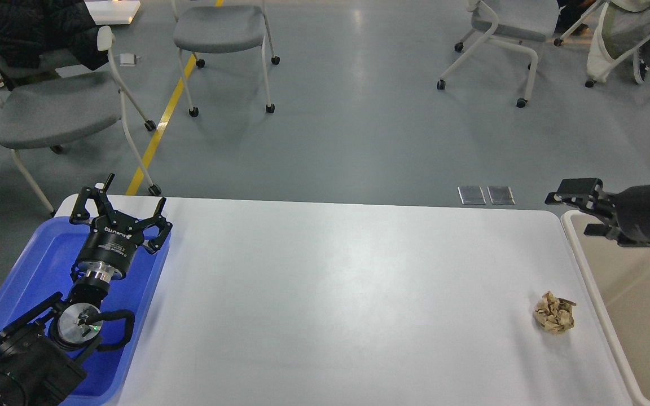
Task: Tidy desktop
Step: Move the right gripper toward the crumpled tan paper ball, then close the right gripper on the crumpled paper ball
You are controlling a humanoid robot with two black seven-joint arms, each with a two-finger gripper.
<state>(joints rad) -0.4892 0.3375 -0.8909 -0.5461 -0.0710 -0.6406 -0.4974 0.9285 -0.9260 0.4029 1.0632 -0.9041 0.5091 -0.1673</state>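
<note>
Centrally, the white desktop [330,293] fills the head view; crumpled brown paper [554,312] lies at four o'clock. At eight, the left gripper [119,206] spreads wide above a blue tray [20,270]. At three, the right gripper [576,208] hangs over a beige bin [641,316], fingers indistinct. Grey chairs [220,28] stand beyond.

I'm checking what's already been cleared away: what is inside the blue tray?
The blue tray shows only bare blue floor where visible. The left arm and left gripper, open, hang over much of it, so that covered part cannot be checked.
</note>
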